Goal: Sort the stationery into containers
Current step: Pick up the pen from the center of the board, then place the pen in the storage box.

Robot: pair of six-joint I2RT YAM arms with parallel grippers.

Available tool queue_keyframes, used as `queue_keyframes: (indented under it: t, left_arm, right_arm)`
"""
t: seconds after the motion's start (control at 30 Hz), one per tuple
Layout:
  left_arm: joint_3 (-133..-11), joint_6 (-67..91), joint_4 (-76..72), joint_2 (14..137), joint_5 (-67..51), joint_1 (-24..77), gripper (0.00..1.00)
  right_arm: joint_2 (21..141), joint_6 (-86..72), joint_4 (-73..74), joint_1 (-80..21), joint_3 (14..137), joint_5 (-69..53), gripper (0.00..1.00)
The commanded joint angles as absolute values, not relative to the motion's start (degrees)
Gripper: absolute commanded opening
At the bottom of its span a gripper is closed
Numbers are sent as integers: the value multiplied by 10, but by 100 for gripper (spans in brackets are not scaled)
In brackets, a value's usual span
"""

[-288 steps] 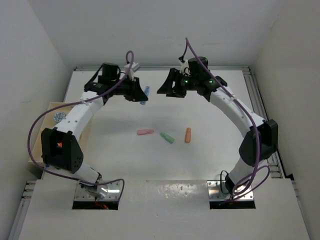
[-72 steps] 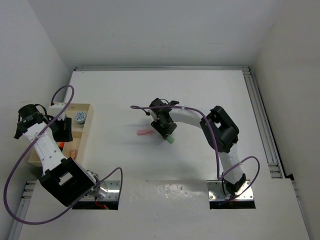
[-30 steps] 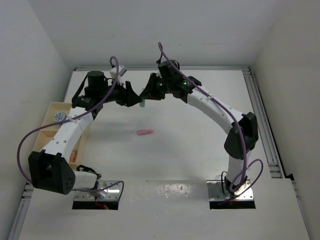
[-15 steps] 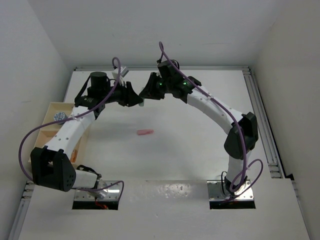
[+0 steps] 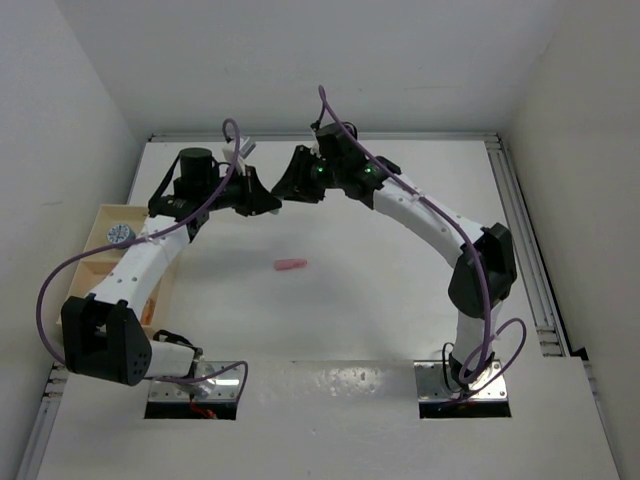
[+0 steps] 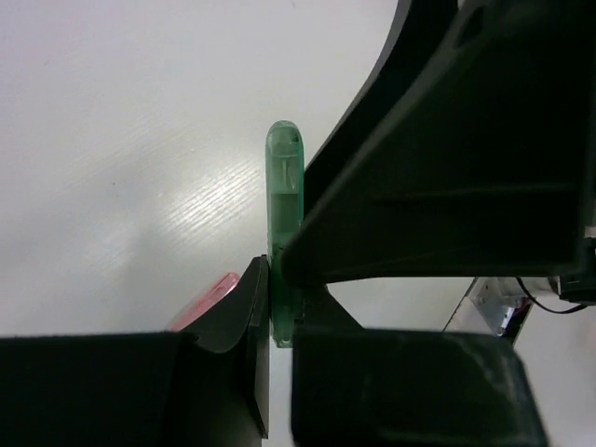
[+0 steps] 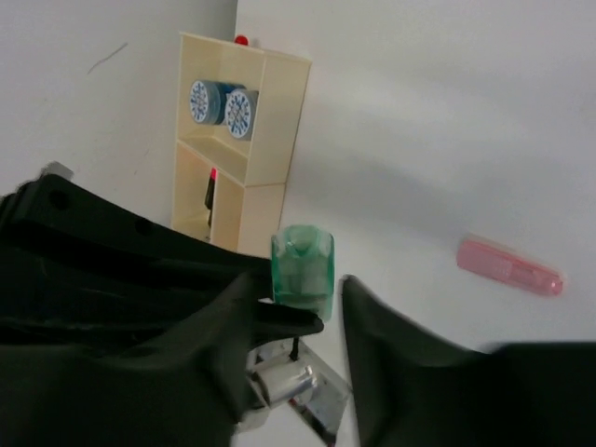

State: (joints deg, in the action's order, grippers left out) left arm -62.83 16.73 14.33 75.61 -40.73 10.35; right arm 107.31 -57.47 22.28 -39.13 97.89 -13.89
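A green stub (image 6: 282, 196) stands upright between my left gripper's (image 6: 279, 300) fingers, which are shut on its lower part. My right gripper (image 7: 298, 284) is open around the same green stub (image 7: 303, 263), with a gap showing beside its right finger. In the top view the two grippers meet above the far middle of the table, left gripper (image 5: 268, 203) against right gripper (image 5: 290, 188), and the stub is hidden there. A pink stub (image 5: 291, 265) lies on the table below them. The wooden tray (image 5: 100, 215) sits at the left edge.
The wooden tray (image 7: 279, 102) holds two patterned rolls (image 7: 223, 105) in its end compartment and a dark highlighter (image 7: 211, 191) in another. One roll (image 5: 120, 233) shows from above. The pink stub (image 7: 509, 265) lies on the white table. Walls close in on three sides.
The two grippers have stayed close together over the last second. The green stub, seen between them before, is now covered in the top view.
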Motion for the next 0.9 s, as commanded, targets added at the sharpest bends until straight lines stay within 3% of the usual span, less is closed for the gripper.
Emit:
queue_keyframes:
  t: [0.0, 0.07, 0.17, 0.37, 0.53, 0.87]
  left_arm:
    - [-627, 156, 153, 750, -398, 83, 2]
    - [-633, 140, 190, 751, -396, 49, 0]
    - [-668, 86, 299, 764, -391, 0, 0]
    - [-774, -193, 559, 785, -310, -150, 0]
    - [-771, -294, 669, 737, -211, -264, 0]
    - [-638, -401, 701, 658, -120, -406, 0]
  right_arm:
    - [1045, -581, 171, -396, 980, -197, 48]
    - [1037, -575, 168, -380, 968, -217, 59]
    - [1018, -548, 161, -346, 937, -258, 61]
    - [999, -394, 227, -281, 880, -294, 55]
    - [1029, -173, 371, -288, 907, -238, 52]
    - [1135, -48, 425, -299, 953, -217, 46]
